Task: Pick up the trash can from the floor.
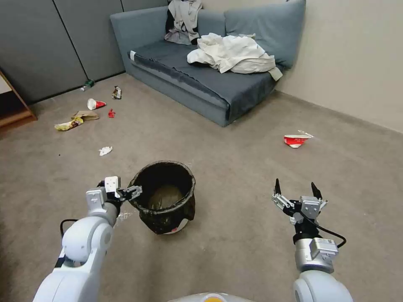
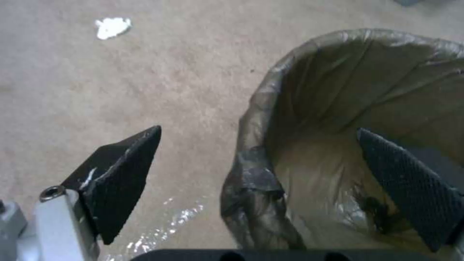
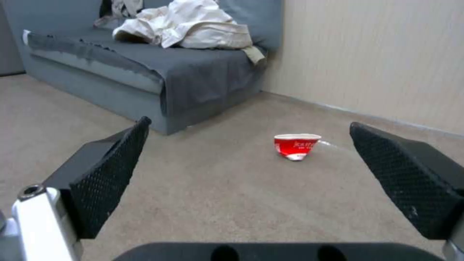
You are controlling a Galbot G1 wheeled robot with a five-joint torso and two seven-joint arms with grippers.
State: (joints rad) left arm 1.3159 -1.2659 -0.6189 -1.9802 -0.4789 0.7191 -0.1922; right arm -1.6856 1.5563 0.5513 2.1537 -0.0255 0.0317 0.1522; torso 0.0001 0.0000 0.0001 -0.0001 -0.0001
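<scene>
the trash can [image 1: 164, 197] stands on the floor [image 1: 235, 239] at lower centre of the head view, not yet lifted. left tool [image 1: 131, 193] is wide open, straddling the can's near rim, gripping nothing. right tool [image 1: 296, 188] hovers open and empty, lower right. closing and lifting remain.

The trash can [image 1: 166, 197], a round bin with a crinkled dark bag over its rim, stands upright on the beige carpeted floor [image 1: 235, 235].
</scene>
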